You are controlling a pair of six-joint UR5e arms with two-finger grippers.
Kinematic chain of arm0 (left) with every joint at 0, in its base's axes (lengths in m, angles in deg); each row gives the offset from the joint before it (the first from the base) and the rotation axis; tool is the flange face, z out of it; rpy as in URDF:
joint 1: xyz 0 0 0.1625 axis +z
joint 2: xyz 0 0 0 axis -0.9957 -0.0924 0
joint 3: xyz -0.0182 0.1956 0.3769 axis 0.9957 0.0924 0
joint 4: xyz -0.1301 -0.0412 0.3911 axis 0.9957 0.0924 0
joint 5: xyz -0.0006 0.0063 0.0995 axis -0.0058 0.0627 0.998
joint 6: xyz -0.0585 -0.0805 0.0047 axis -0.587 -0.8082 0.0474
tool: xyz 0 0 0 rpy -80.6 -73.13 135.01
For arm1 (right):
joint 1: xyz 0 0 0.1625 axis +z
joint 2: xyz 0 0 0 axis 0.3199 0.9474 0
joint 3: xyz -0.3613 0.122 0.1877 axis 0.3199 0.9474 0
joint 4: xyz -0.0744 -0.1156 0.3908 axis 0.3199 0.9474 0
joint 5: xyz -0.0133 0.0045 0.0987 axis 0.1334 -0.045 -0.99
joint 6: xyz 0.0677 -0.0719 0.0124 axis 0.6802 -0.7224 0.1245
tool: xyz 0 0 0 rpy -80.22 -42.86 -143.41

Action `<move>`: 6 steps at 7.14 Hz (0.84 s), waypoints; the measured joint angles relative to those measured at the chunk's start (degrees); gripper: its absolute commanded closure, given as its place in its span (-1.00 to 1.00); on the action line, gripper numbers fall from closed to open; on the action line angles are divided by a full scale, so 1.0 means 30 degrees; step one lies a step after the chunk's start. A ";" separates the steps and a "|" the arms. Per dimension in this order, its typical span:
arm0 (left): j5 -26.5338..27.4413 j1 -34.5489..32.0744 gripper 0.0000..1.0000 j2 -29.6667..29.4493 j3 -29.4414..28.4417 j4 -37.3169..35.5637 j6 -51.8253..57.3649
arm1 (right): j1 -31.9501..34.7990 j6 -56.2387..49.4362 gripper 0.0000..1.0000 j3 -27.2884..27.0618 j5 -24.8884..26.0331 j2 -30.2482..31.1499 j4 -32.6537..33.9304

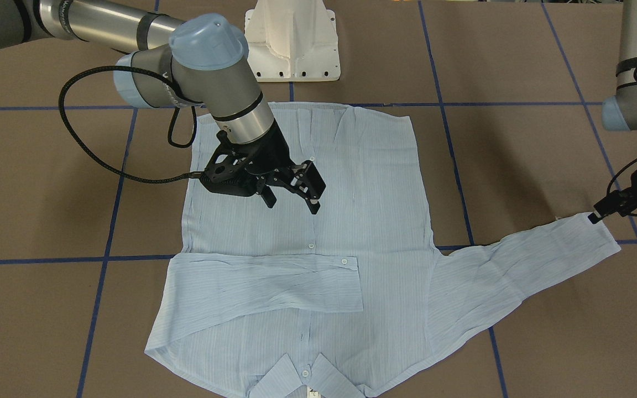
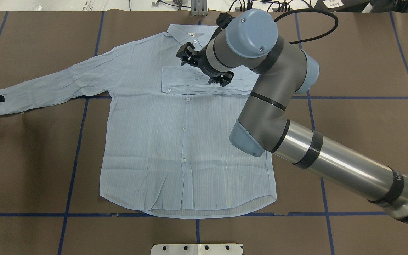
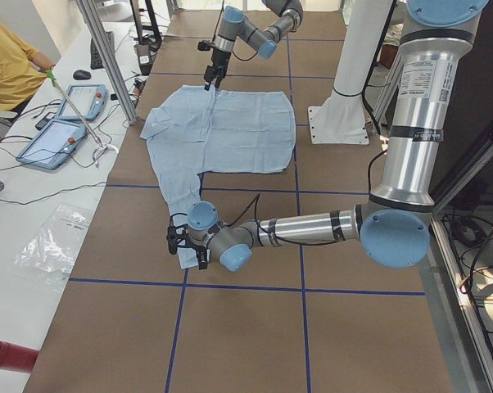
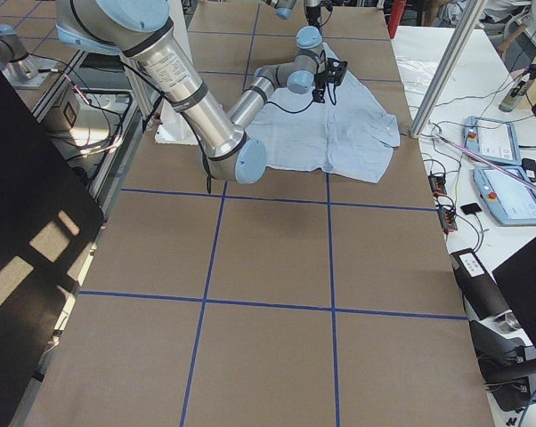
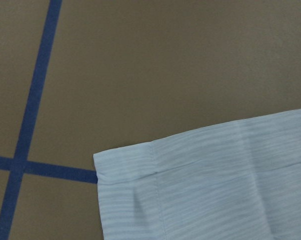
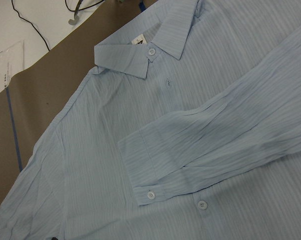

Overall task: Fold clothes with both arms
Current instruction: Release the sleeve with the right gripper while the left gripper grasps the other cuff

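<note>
On the brown taped table (image 1: 517, 166), light blue shirt (image 1: 368, 193) lies flat, one sleeve (image 1: 274, 282) folded across chest, right gripper (image 1: 291, 203) above it, jaws apart, left gripper (image 1: 596, 216) at outstretched cuff (image 1: 589, 235), jaw state unclear.

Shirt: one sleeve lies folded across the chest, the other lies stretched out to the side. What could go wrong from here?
1. The left gripper sits at the very corner of the cuff; such a thin hold, if it grips at all, may slip when pulled.
2. The open right gripper hangs over the shirt, where the stretched sleeve should land; a collision is possible.
3. The folded sleeve lies loose and may be dragged askew.
</note>
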 measured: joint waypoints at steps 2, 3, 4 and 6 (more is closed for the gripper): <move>0.0011 0.0366 -0.80 0.0198 -0.0041 0.0375 -0.1188 | -0.0010 -0.0021 -0.96 -0.0421 0.0041 0.0375 0.0001; 0.0011 0.0535 -0.73 0.0212 -0.0048 0.0417 -0.1348 | -0.0027 -0.0028 -0.96 -0.0514 0.0065 0.0448 0.0002; 0.0012 0.0625 -0.62 0.0219 -0.0058 0.0431 -0.1396 | -0.0036 -0.0031 -0.96 -0.0588 0.0086 0.0513 0.0001; 0.0012 0.0715 -0.45 0.0224 -0.0244 0.0561 -0.1397 | -0.0048 -0.0033 -0.96 -0.0643 0.0087 0.0551 0.0002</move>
